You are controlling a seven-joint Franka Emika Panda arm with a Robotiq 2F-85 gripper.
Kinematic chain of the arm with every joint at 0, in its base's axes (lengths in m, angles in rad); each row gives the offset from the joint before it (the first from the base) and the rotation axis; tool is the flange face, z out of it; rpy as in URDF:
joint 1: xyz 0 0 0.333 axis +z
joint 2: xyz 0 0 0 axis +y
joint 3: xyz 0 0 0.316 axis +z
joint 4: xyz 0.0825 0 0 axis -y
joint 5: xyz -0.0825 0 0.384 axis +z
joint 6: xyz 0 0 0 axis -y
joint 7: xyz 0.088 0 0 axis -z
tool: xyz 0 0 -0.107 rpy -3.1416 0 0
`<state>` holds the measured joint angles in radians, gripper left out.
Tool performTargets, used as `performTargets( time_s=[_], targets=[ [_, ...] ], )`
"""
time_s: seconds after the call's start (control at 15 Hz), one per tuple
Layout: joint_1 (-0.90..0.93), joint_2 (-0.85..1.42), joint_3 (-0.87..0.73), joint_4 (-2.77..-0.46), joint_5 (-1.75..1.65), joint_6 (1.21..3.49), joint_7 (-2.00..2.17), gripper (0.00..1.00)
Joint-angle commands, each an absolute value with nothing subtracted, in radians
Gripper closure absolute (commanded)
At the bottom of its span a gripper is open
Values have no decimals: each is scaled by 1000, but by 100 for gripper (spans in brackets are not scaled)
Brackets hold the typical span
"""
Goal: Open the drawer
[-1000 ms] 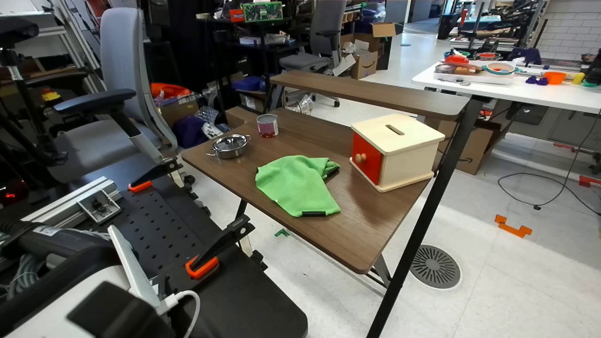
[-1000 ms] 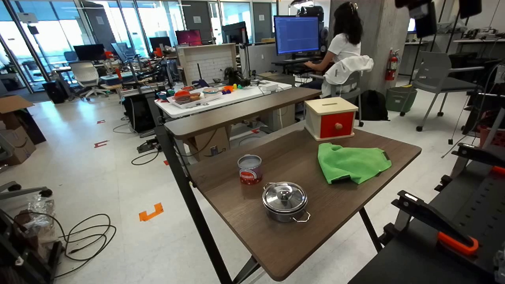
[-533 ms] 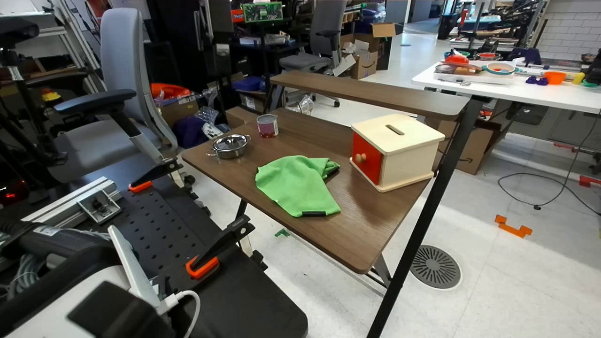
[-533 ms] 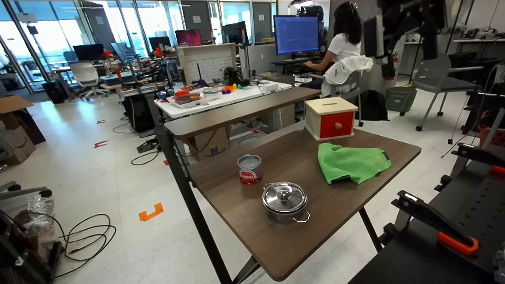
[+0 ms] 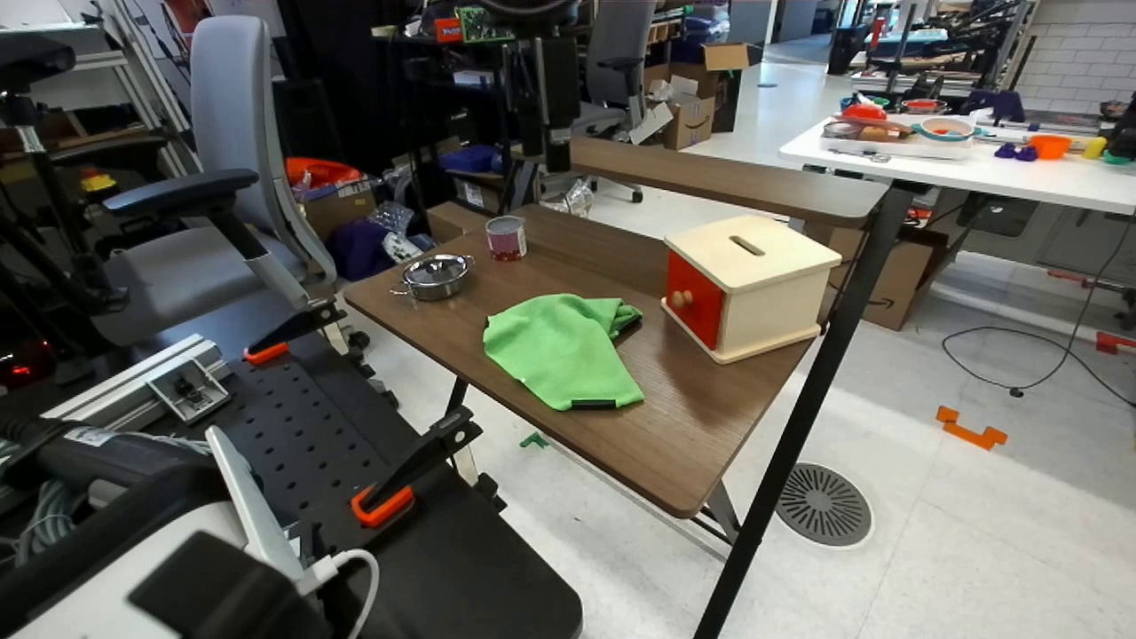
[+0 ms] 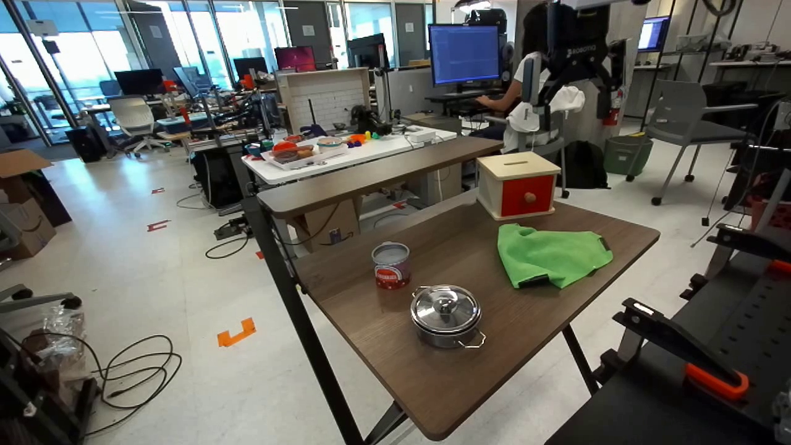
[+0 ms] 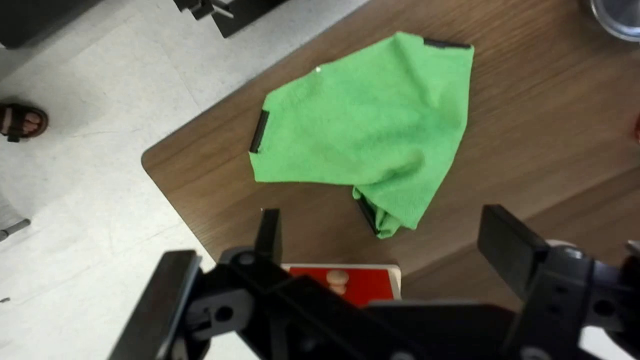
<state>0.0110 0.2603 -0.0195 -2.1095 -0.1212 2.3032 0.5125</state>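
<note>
The black two-fingered tool (image 7: 385, 230) is spread wide over the brown wooden surface (image 6: 426, 383). The red-fronted drawer (image 6: 518, 196) is closed in its tan wooden box (image 5: 772, 315).

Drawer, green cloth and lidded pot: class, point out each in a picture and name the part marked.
Drawer (image 6: 516, 196): in an exterior view, on its red front.
Green cloth (image 7: 365, 130): in the wrist view, on its middle.
Lidded pot (image 6: 446, 317): in an exterior view, on its lid.
</note>
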Motion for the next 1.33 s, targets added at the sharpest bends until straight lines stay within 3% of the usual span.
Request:
performTargets(
  time_s=[0.0,0.6,1.27],
  targets=[
    [2,381,-56,-2025,-78,2457,470,0],
    [11,602,-125,-1956,-63,2714,400,0],
    [-22,753,-102,-1806,93,2695,370,0]
  ],
)
